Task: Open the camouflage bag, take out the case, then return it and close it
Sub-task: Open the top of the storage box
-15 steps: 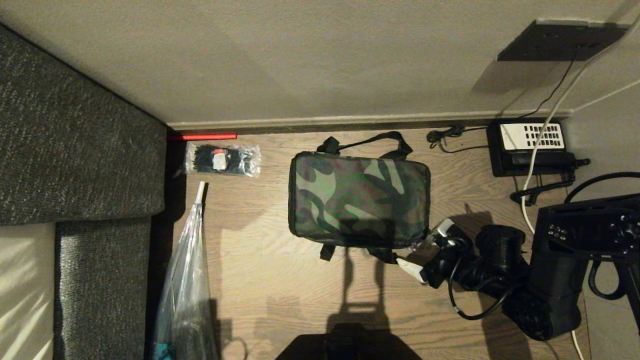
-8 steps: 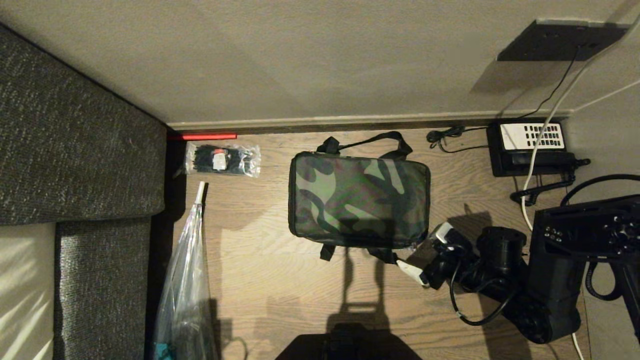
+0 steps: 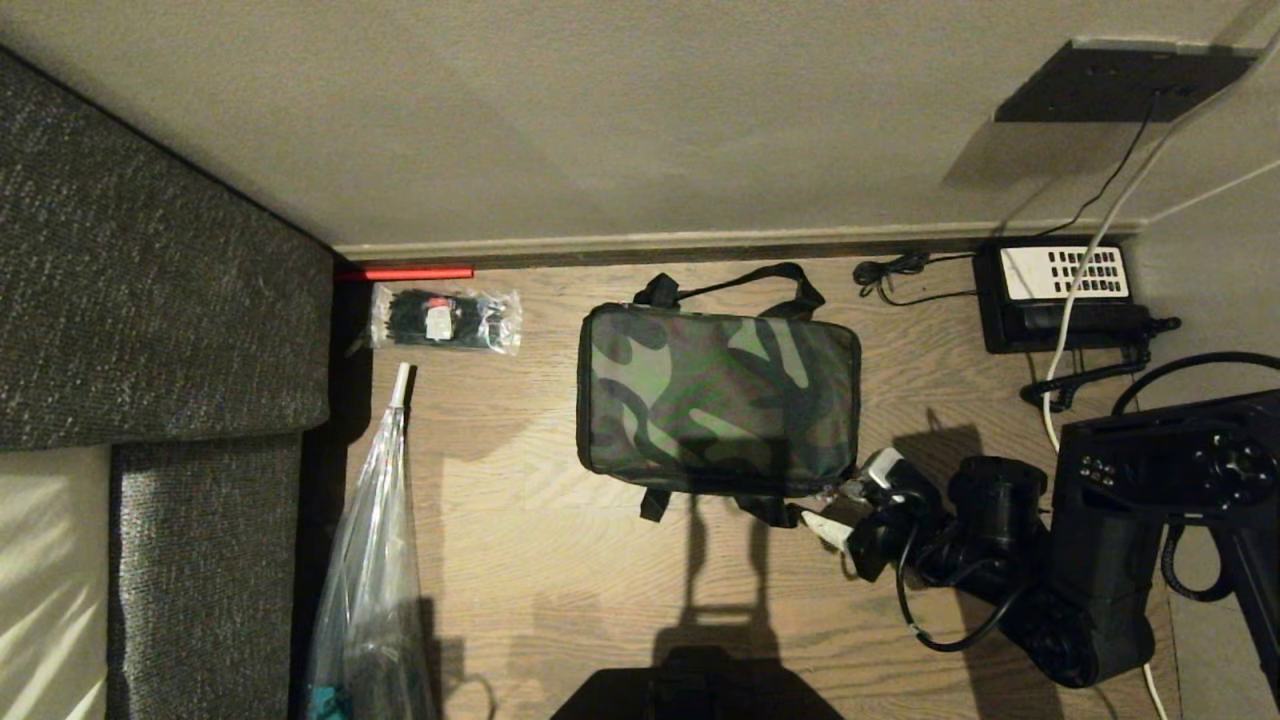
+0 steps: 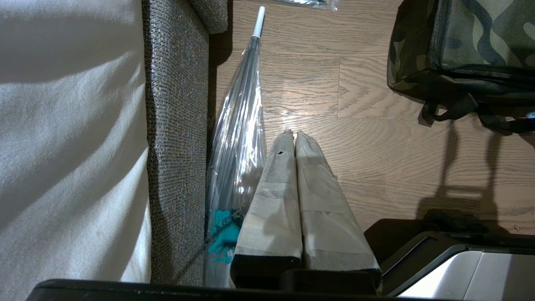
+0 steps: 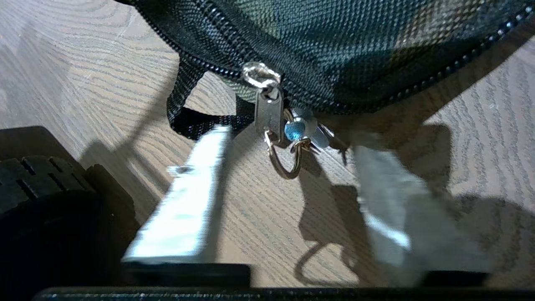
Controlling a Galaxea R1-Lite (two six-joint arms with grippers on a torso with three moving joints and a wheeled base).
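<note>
Right wrist view: right gripper (image 5: 288, 133) astride zipper pull (image 5: 269, 110) (camouflage bag (image 3: 718, 400) zipped).

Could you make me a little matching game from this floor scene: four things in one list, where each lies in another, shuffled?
Things:
1. camouflage bag
2. telephone
3. packet of ties
4. right pincer

Places:
A. by the wall, near the sofa corner
B. at the bag's near right corner, by the zip pull
C. middle of the wooden floor
D. far right, by the wall, with cables around it

Pairs: 1-C, 2-D, 3-A, 4-B
</note>
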